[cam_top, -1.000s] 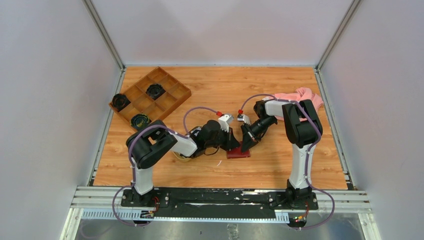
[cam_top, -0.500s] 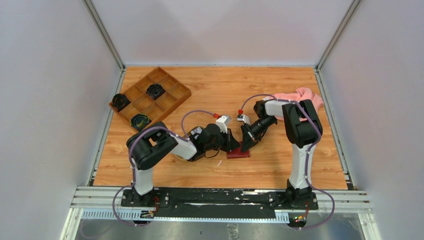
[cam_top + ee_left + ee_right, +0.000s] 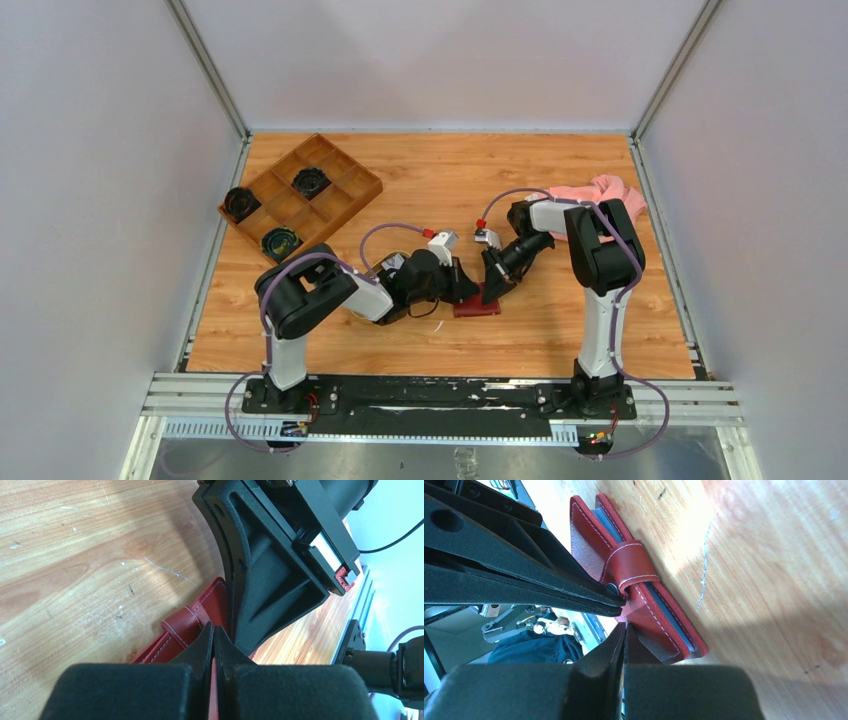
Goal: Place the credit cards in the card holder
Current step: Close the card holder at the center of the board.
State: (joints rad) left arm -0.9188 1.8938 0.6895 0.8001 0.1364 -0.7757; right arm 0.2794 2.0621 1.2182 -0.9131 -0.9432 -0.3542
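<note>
The dark red card holder (image 3: 478,307) lies on the wooden table between both arms. Its strap with the snap (image 3: 630,566) loops over the edge, and grey-blue lining (image 3: 664,611) shows between the covers. My left gripper (image 3: 214,629) is shut, with a thin red strip of the card holder's flap between its fingers. From the other side my right gripper (image 3: 623,629) is shut against the raised flap's lower edge, its tips almost touching those of the left gripper (image 3: 620,603). The credit cards are out of view.
A brown compartmented wooden box (image 3: 330,205) holding black round parts sits at the back left. A pink cloth (image 3: 604,188) lies at the back right behind the right arm. A tan oval tray (image 3: 362,314) peeks from under the left arm.
The left wrist has turned slightly. The card holder and the right arm stay where they were.
</note>
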